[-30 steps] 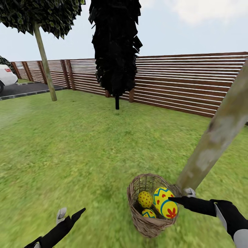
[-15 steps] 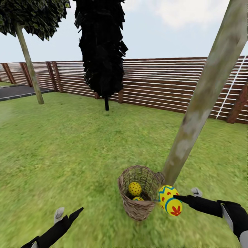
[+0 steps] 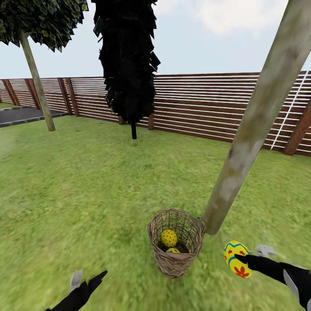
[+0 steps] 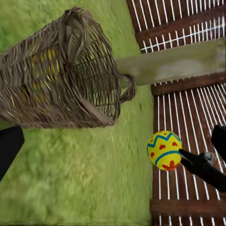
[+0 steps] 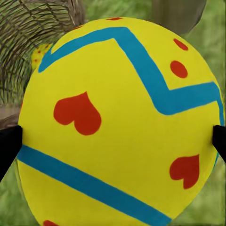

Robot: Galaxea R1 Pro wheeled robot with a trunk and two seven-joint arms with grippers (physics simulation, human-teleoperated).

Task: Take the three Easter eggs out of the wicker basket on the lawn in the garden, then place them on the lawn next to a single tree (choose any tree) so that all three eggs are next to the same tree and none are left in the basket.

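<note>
The wicker basket [image 3: 173, 264] stands upright on the lawn [image 3: 86, 194], its rim touching the base of the pale tree [image 3: 250, 129] trunk. Two Easter eggs [image 3: 169, 237] lie inside it, one spotted and one half hidden [image 3: 173, 250]. A third Easter egg [image 3: 236, 258] hangs above the grass right of the basket, near the trunk's foot, with my right gripper [image 3: 247, 255] shut on it. The right wrist view has this egg [image 5: 117, 122] up close between both fingertips [image 5: 7, 146]. In the left wrist view I see the basket [image 4: 61, 80], the egg [image 4: 164, 149] and the trunk [image 4: 179, 63]. My left gripper [image 3: 90, 275] is open and low at the left.
A black-foliaged column tree [image 3: 127, 65] stands at the back centre and a thin-trunked leafy tree [image 3: 36, 82] at the back left. A slatted wooden fence [image 3: 207, 108] closes off the far side. Open grass stretches left of the basket.
My right gripper has carried the large egg out of the basket and rightward, then lower, to beside the trunk's base. The head camera also swung right earlier on.
</note>
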